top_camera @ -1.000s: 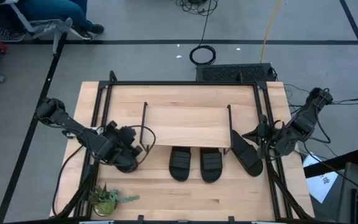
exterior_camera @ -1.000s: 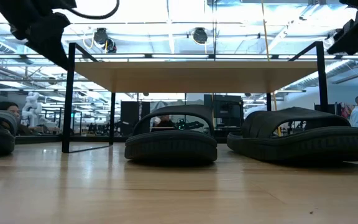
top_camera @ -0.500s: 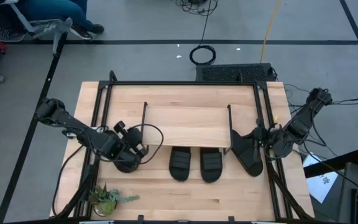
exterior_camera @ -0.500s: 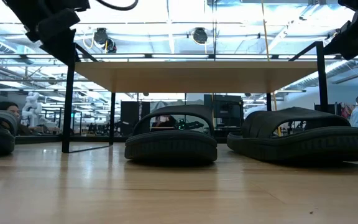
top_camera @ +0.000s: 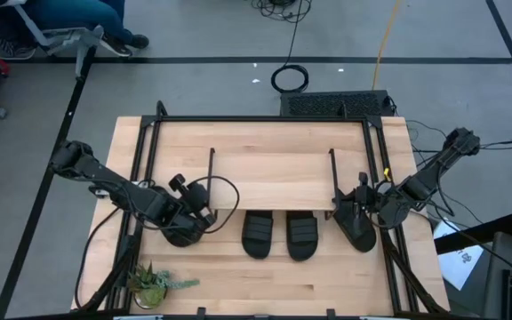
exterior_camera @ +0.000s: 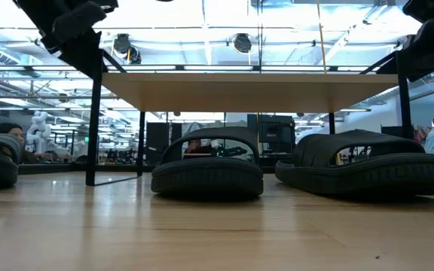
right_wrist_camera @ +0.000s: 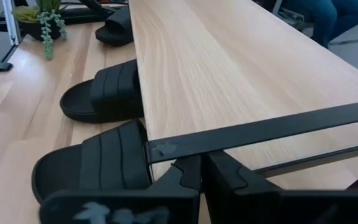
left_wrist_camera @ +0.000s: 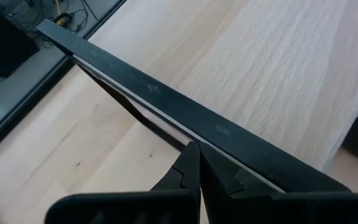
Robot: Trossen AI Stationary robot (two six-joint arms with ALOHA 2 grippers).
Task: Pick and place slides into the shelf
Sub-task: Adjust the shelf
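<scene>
1. The left gripper (top_camera: 204, 212), left of centre in the high view, has its fingers (left_wrist_camera: 188, 171) pressed together at the shelf (top_camera: 269, 180) end rail; the right gripper (top_camera: 363, 197), at centre-right, does likewise.
2. Uneven pulls could skew or tip the shelf.
3. Two slides (top_camera: 278, 236) lie half under its front edge; a shifting leg may snag them.
4. Another slide (top_camera: 356, 227) sits under the right gripper, another (top_camera: 178, 235) under the left.
</scene>
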